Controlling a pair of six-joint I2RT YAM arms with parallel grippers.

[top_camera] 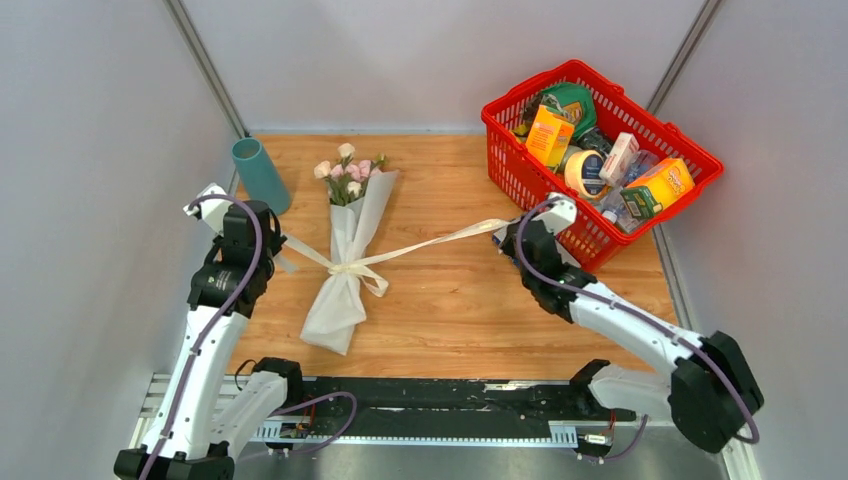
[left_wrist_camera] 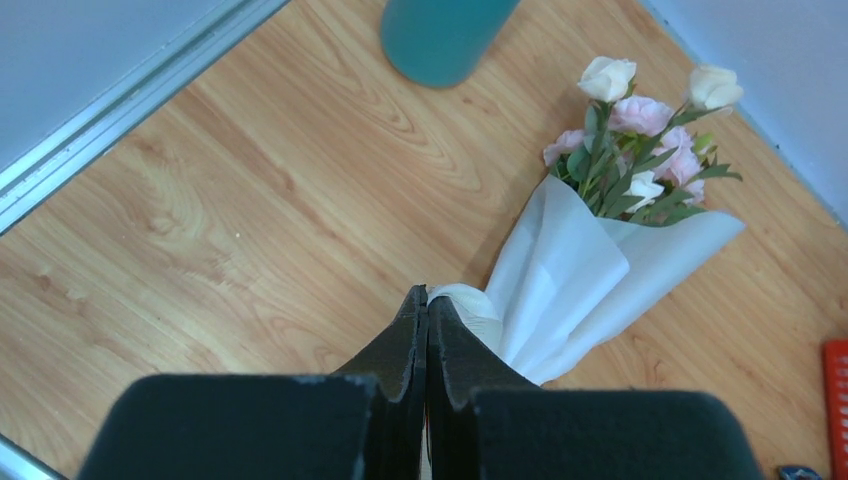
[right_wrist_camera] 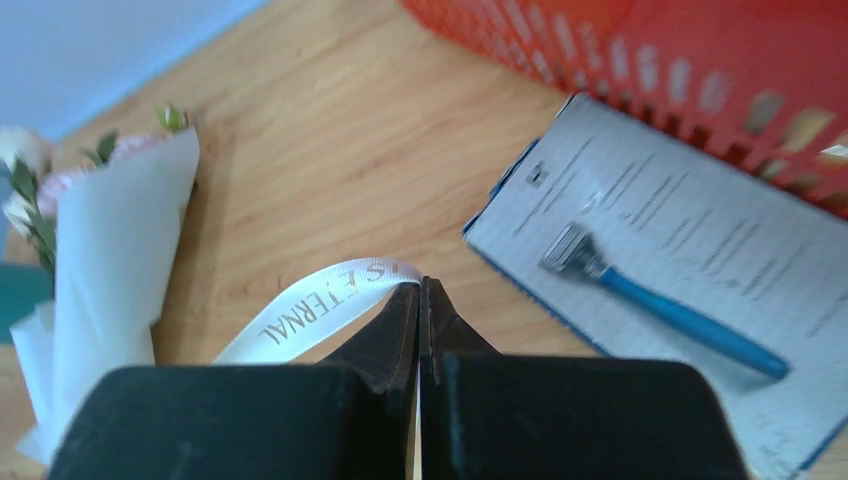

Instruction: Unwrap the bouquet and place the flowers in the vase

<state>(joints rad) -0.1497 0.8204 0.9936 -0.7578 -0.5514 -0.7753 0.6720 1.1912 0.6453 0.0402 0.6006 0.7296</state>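
The left pincer (left_wrist_camera: 427, 300) is pressed together on one end of the cream ribbon (left_wrist_camera: 468, 300). The right pincer (right_wrist_camera: 420, 290) is pressed together on the other end. The ribbon runs in a straight line from each pincer to the knot (top_camera: 350, 268) in the middle of the bouquet (top_camera: 345, 250).

The bouquet lies flat on the wooden table (top_camera: 450, 300), between the two arms. Its flowers (top_camera: 348, 168) point to the far side. The teal vase (top_camera: 260, 175) stands just beside them, to the left.

The ribbon looks thin, soft and slippery, so it likely needs a tight pinch. The bouquet looks very light, so a pull may drag it along and not open the knot. The white paper (top_camera: 335, 310) looks soft and may tear. The stems look thin and bendy. The best place to hold them is probably low on the green stems, not on the soft heads.

Only the top view shows the knot and both arms at once. Only the left wrist view shows the pink and cream roses up close. Only the right wrist view shows dark grey letters on the ribbon, and a card (right_wrist_camera: 700, 210) with a blue razor (right_wrist_camera: 660, 300) lying by the red basket (right_wrist_camera: 650, 60).
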